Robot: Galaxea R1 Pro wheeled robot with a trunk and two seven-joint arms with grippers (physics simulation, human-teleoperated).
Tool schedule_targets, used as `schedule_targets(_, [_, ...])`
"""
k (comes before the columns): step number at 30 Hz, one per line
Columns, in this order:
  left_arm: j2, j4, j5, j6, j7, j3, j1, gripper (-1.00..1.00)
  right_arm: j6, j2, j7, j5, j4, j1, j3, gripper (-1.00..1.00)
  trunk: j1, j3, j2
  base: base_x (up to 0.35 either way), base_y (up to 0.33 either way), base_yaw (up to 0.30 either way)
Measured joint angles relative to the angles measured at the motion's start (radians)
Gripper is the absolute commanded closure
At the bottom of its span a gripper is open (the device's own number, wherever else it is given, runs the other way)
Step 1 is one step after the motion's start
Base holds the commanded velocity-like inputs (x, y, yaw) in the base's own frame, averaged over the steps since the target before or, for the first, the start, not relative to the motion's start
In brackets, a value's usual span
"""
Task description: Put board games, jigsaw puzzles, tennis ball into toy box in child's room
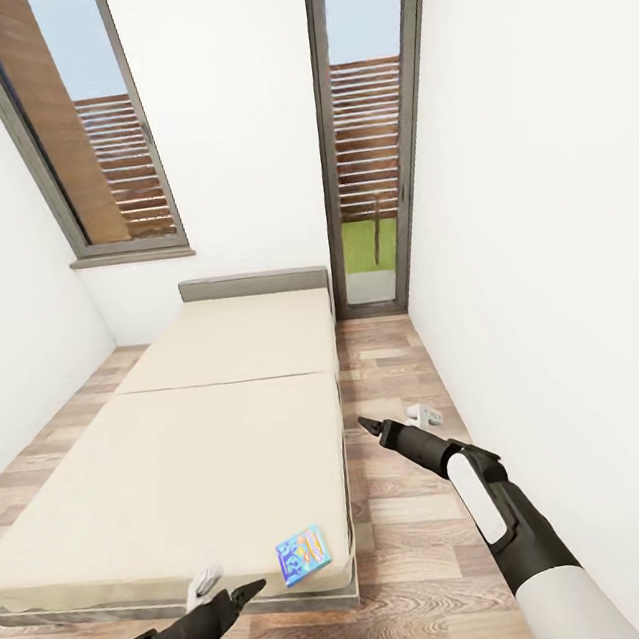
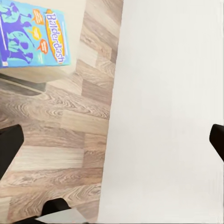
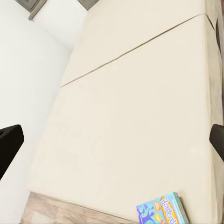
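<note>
1. Nearest me, my left gripper (image 1: 230, 596) hangs at the foot of the bed (image 1: 177, 459), fingers spread wide, holding nothing.
2. My right gripper (image 1: 374, 429) hovers over the wood floor (image 1: 387, 371) beside the bed, jaws wide and empty.
3. One blue board game (image 1: 304, 554) lies flat on the mattress's near corner, close to my left gripper.

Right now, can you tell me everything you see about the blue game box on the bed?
The blue game box is a flat rectangle with a bright cartoon cover: dark blue figures, orange patches and the word "Balderdash" in blue on a yellow-orange band. It looks like printed cardboard, closed. It lies flat on the cream mattress, near the bed's foot corner by the wooden floor, slightly askew to the edge. Only the mattress touches it; neither gripper reaches it.
</note>
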Motion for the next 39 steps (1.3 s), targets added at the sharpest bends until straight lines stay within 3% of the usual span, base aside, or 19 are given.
schedule_targets(1, [0.001,-0.001,0.015,0.037,-0.049,0.001,0.0,-1.0,0.0,0.0,0.0,-0.006,0.0,0.0,0.0,-1.0,0.004,-0.003,-0.007,0.0,0.0,0.0])
schedule_targets(4, [0.014,-0.002,0.035,0.09,-0.12,0.002,0.0,-1.0,0.001,-0.001,-0.001,-0.026,-0.001,0.0,-0.001,-1.0,0.015,-0.013,-0.028,0.0,0.0,0.0])
schedule_targets(8, [0.042,-0.002,0.048,0.12,-0.168,0.004,-0.001,-1.0,0.002,-0.002,-0.001,-0.044,-0.001,0.0,-0.002,-1.0,0.031,-0.025,-0.056,0.0,0.0,0.0])
schedule_targets(16, [0.061,-0.001,0.075,0.132,-0.246,0.004,-0.002,-1.0,0.001,-0.002,-0.001,-0.052,0.004,0.0,-0.006,-1.0,0.061,-0.05,-0.112,0.0,0.0,0.0])
schedule_targets(26, [0.101,-0.001,0.095,0.15,-0.286,0.006,-0.002,-1.0,-0.001,-0.002,-0.001,-0.054,0.008,0.0,-0.008,-1.0,0.1,-0.082,-0.182,0.0,0.0,0.0])
schedule_targets(39, [0.102,-0.001,0.098,0.154,-0.292,0.005,-0.002,-1.0,-0.006,-0.001,0.0,-0.054,0.012,0.0,-0.008,-1.0,0.15,-0.123,-0.273,0.0,0.0,0.0])
